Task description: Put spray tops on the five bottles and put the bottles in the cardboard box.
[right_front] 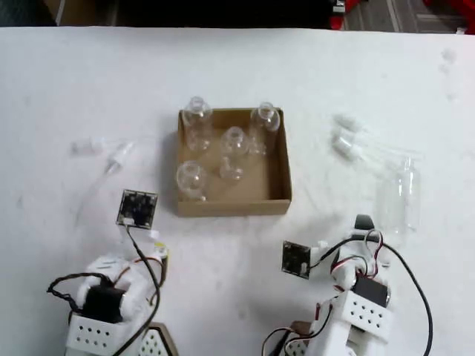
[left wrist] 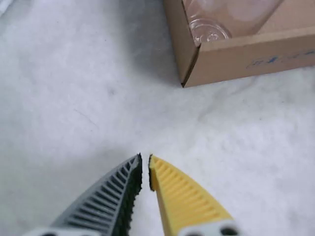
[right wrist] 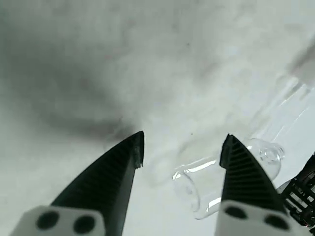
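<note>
The open cardboard box (right_front: 282, 194) sits mid-table with several clear, uncapped bottles standing in it, among them one at a far corner (right_front: 197, 115) and one near the front (right_front: 191, 179). Another clear bottle (right_front: 400, 197) lies on its side to the right of the box. My right gripper (right wrist: 183, 143) is open just above the table, with that lying bottle (right wrist: 206, 177) beside and partly behind one black finger (right wrist: 241, 172). My left gripper (left wrist: 145, 164) is shut on nothing, low over bare table near the box's front left corner (left wrist: 189, 69).
White spray tops with thin tubes lie loose on the table: two left of the box (right_front: 93, 146) (right_front: 119, 156), a small cluster to its right (right_front: 347, 137). The white table (right_front: 89, 81) has free room around the box. Both arm bases stand at the front edge.
</note>
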`<state>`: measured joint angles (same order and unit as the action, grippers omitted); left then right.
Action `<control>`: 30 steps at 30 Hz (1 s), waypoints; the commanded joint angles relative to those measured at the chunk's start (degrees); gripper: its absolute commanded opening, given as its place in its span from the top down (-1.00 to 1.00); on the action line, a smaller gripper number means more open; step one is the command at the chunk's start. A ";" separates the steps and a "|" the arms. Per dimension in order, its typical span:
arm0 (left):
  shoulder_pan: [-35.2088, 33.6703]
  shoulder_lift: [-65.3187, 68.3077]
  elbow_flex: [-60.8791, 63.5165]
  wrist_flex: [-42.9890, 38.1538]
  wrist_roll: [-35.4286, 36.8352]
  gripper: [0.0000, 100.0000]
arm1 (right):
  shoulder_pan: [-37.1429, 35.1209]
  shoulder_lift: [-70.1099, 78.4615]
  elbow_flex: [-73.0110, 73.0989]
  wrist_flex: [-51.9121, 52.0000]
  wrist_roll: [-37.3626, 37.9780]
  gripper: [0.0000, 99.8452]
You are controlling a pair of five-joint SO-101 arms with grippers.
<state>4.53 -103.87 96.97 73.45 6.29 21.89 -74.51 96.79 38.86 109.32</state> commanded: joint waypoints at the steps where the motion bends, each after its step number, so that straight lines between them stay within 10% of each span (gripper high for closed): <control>1: 0.75 -0.48 0.00 0.35 0.79 0.94 | -1.19 -0.22 -2.99 0.22 -9.23 0.54; 19: 0.75 -0.48 0.00 0.35 0.79 0.94 | -2.68 3.65 -26.81 10.77 -26.64 0.54; 30: 0.75 -0.48 0.00 0.35 0.79 0.94 | 6.29 47.16 -59.60 11.56 -46.07 0.54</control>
<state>4.53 -103.87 96.97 73.45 6.29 25.05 -40.66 50.29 49.49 72.66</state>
